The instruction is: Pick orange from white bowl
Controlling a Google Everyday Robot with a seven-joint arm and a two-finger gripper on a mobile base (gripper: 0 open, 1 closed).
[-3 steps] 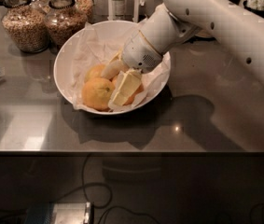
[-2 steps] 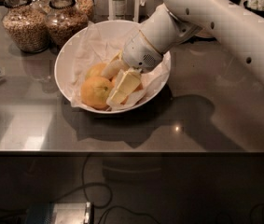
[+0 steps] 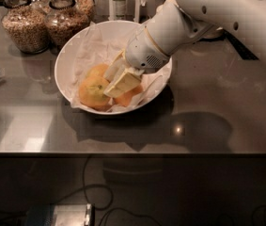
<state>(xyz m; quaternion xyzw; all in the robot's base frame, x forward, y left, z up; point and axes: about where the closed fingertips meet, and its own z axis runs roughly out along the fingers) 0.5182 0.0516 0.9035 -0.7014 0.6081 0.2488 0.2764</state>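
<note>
Hanging the gripper (image 3: 116, 81) low inside the white bowl (image 3: 63, 65), right of centre, down among the fruit. Closing the jaws, but leaving their standing unreadable: how far shut, and gripping or not, cannot be told. Overlapping the right flank of the front orange (image 3: 91, 92), with a second orange (image 3: 99, 71) just behind it and an orange-coloured sliver (image 3: 132, 97) peeping out under the gripper's right edge.

Showing a slight rise of the gripper, but no clear shift of oranges or bowl, against the view of a second ago.

Bedding all the fruit on the crumpled white paper (image 3: 88, 51) lining the bowl. Crossing the bowl's right rim with the white wrist (image 3: 153, 48), then running up and out to the upper right along the arm (image 3: 226, 13).

Crowding the far-left side with a left grain jar (image 3: 24, 25) and a right grain jar (image 3: 64, 22), the latter just beside the rim. Standing a clear bottle (image 3: 119, 1) behind the far rim.

Offering open grey tabletop (image 3: 217, 107) to the right of the bowl and in front of it, up to the table's front edge. Dropping past that edge into dark space strung with cables (image 3: 95, 197).
</note>
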